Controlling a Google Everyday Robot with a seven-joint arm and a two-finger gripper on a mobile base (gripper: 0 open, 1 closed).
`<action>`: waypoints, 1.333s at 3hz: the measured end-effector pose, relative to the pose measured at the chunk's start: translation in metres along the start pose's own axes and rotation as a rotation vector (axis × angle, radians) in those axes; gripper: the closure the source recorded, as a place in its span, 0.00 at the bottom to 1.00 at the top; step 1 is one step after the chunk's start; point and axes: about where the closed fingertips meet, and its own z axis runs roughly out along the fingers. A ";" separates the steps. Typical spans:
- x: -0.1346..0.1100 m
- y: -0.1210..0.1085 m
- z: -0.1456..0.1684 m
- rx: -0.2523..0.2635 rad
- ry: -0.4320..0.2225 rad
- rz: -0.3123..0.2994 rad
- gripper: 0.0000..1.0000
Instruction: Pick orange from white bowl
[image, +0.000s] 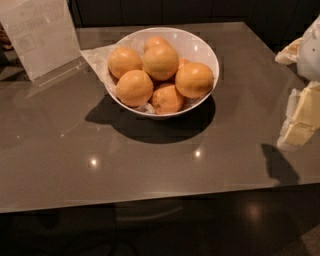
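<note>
A wide glossy white bowl (200, 45) stands at the back middle of a grey table. It holds several near-identical oranges piled together. One large orange (160, 62) sits on top in the middle, with others around it at the left (125, 61), front left (134, 88) and right (194, 80). My gripper (301, 119) comes in at the right edge of the view, cream and white, well to the right of the bowl and apart from it. It is partly cut off by the frame edge.
A crumpled white paper sheet (95, 54) sticks out over the bowl's left rim. A clear plastic sign holder (40, 35) stands at the back left. The glossy grey table (150, 165) ends at a front edge near the bottom, with dark floor beyond.
</note>
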 end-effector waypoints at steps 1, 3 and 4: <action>0.000 0.000 0.000 0.000 0.000 0.000 0.00; -0.035 -0.042 0.011 -0.011 -0.137 0.003 0.00; -0.076 -0.074 0.022 -0.033 -0.229 -0.044 0.00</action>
